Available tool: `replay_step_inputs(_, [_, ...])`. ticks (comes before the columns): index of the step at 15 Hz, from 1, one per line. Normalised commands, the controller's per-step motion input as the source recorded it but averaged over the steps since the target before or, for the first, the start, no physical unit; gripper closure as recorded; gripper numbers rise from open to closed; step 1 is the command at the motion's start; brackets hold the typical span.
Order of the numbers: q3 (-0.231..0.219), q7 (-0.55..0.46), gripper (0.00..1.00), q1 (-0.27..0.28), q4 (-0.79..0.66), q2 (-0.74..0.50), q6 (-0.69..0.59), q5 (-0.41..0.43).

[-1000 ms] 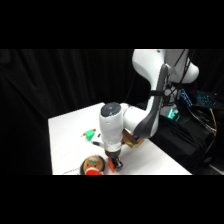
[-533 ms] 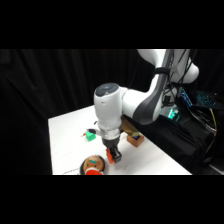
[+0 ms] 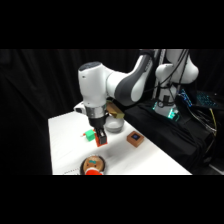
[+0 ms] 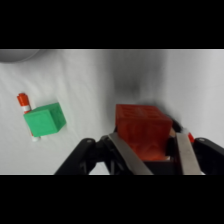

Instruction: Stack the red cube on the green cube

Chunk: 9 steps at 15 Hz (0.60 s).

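Note:
My gripper (image 4: 150, 150) is shut on the red cube (image 4: 141, 131) and holds it above the white table (image 4: 85, 80). From the side, the red cube (image 3: 102, 140) hangs in the gripper (image 3: 102, 138) just right of the green cube (image 3: 90, 134), which rests on the table. In the wrist view the green cube (image 4: 45, 120) lies to the left of the held cube, apart from it, with a small red-and-white piece (image 4: 23, 101) touching its left side.
A grey bowl (image 3: 114, 122) stands behind the gripper. A brown block with a blue top (image 3: 135, 138) lies to the right. A round wooden toy with a red base (image 3: 93, 165) sits near the front edge of the table (image 3: 65, 145).
The arm has lifted the red cube off the table near the round toy and carried it back toward the green cube.

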Motion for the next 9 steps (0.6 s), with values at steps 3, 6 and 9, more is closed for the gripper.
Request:
replay_step_inputs(3, [-0.033,-0.29,0.75,-0.2,0.18,-0.06,-0.21,0.056])
replay_step_inputs(6, [-0.028,-0.28,0.75,-0.171,0.24,-0.01,-0.24,0.083])
replay_step_inputs(9, [-0.02,-0.25,0.75,-0.133,0.23,0.02,-0.2,0.108])
